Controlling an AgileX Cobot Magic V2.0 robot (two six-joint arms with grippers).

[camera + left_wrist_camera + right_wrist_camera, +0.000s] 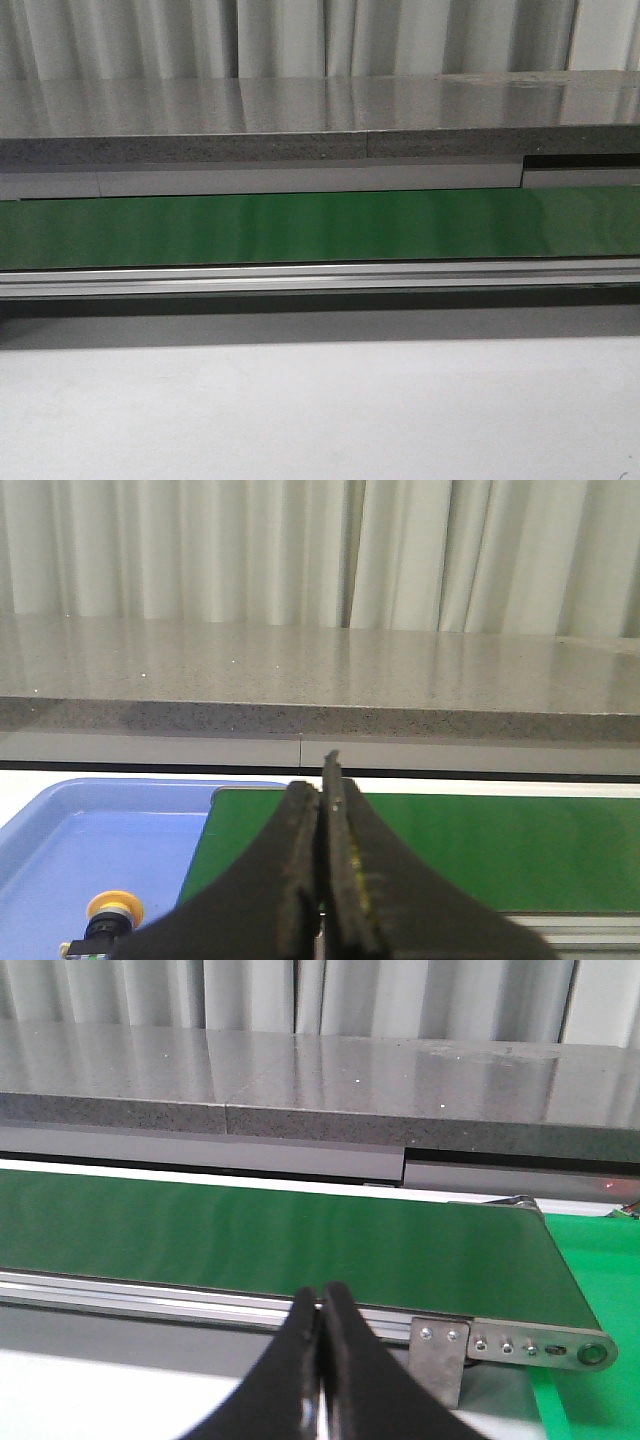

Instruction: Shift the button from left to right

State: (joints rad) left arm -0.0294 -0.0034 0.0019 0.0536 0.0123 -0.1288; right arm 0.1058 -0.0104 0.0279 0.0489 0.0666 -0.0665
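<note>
A green belt (pixel 320 227) runs straight across the front view from edge to edge, its surface bare and glossy. Just below it sits a silver metal rail (pixel 320 278), also spanning the full width, with a dark shadowed strip beneath. Nearest the camera lies a pale white table (pixel 320 415). Behind the belt a grey speckled stone counter (pixel 300 120) stretches across, its top reflecting light, with a paler panel under its edge. At the very back hang light grey curtains (pixel 300 35) in vertical folds.
</note>
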